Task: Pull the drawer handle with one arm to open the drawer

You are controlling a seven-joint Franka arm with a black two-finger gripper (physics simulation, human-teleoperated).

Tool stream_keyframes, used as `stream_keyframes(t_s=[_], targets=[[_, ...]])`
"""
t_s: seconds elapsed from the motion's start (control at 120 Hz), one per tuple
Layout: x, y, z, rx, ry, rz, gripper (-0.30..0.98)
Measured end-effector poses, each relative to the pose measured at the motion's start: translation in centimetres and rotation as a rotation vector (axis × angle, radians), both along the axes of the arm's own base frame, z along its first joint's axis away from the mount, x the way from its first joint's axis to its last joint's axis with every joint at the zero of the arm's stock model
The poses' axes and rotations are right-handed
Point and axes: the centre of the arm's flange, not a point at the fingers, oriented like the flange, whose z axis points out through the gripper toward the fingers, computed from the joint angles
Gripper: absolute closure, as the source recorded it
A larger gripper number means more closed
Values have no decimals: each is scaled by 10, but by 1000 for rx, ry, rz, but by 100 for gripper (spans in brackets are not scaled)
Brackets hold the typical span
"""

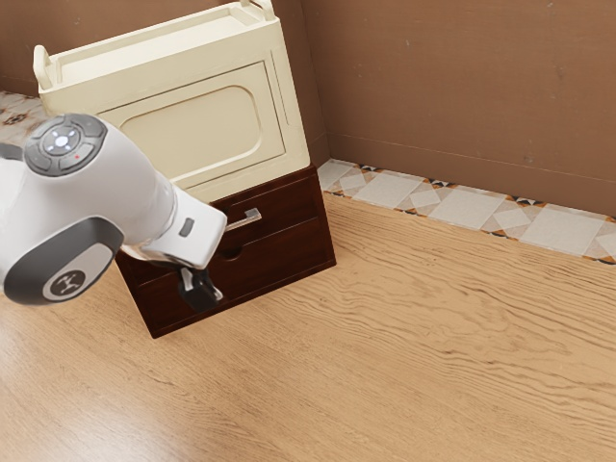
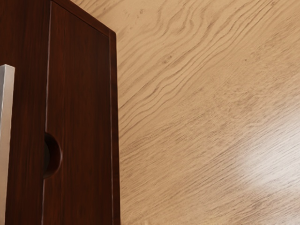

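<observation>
In the exterior view my black gripper (image 1: 202, 291) hangs in front of the lower part of a dark brown wooden cabinet (image 1: 289, 262); whether its fingers are apart cannot be told. The silver bar handle (image 1: 246, 219) sits on the upper drawer front, above the gripper and toward the exterior view's right, partly hidden by my hand. The upper drawer (image 1: 294, 200) looks flush with the cabinet. In the wrist view the handle (image 2: 5, 140) runs along the drawer front, near the rounded notch (image 2: 54, 154) of the lower front.
A cream box (image 1: 207, 125) with raised end handles rests on top of the cabinet. Wooden surface (image 1: 433, 337) spreads around the cabinet's front and side. Behind stand a brown wall (image 1: 462, 87) and a patterned tile strip (image 1: 462, 214).
</observation>
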Motion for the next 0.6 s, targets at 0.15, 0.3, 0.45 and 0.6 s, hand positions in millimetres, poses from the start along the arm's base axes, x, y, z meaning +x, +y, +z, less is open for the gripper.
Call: stream_keyframes(t_s=[0.15, 0.3, 0.45, 0.6], targets=[[11, 12, -2, 10, 2, 4, 0], [21, 19, -6, 16, 10, 3, 0], [34, 29, -8, 25, 13, 10, 0], [40, 30, -12, 30, 15, -2, 0]])
